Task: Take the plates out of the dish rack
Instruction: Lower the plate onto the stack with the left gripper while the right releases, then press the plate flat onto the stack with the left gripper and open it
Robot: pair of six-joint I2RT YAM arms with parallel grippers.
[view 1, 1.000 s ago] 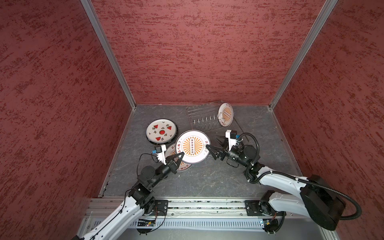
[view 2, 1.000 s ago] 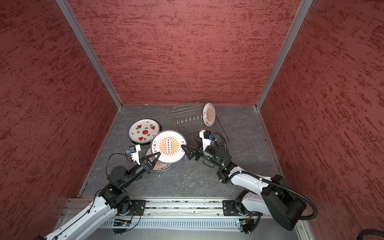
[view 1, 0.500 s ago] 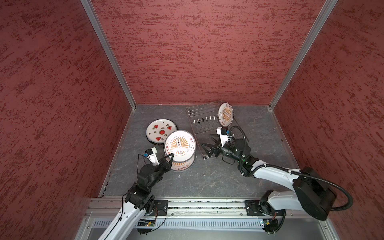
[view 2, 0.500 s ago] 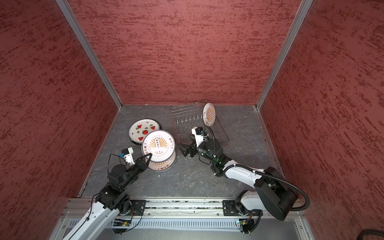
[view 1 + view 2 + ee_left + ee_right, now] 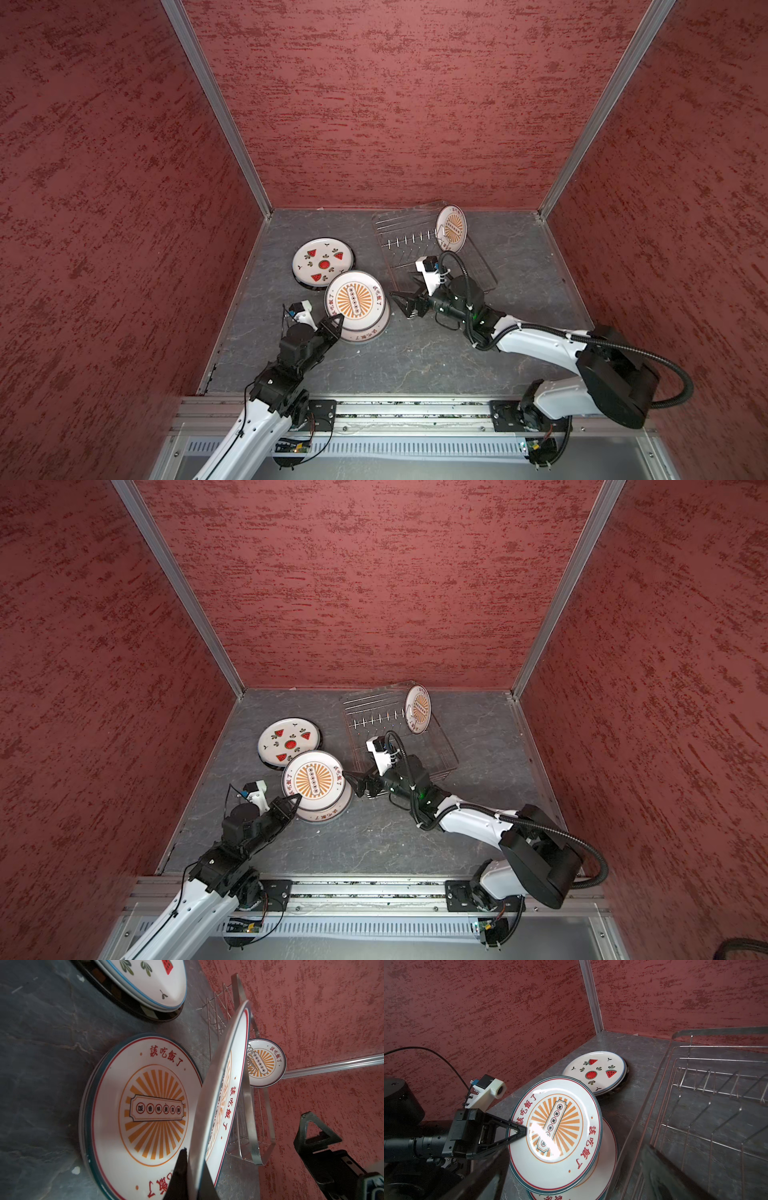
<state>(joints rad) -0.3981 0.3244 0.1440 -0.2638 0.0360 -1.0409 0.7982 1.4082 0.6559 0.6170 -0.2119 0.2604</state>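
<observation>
Left claw [image 5: 338, 320] pinches sunburst plate [image 5: 354, 300] above stack [image 5: 381, 328]

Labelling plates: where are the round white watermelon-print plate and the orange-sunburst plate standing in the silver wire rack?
watermelon-print plate [image 5: 323, 264]: in a top view, centre motif.
standing orange-sunburst plate [image 5: 452, 228]: in a top view, sunburst centre.

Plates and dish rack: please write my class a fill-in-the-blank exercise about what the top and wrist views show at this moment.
1. The left pincer is ___ on the rim of the tilted sunburst plate.
2. The right pincer stands ___ and empty.
3. The dish rack holds ___ upright plate.
4. The flat plate left of the rack in both top views shows red ___ slices.
Missing words: shut, open, one, watermelon.
</observation>
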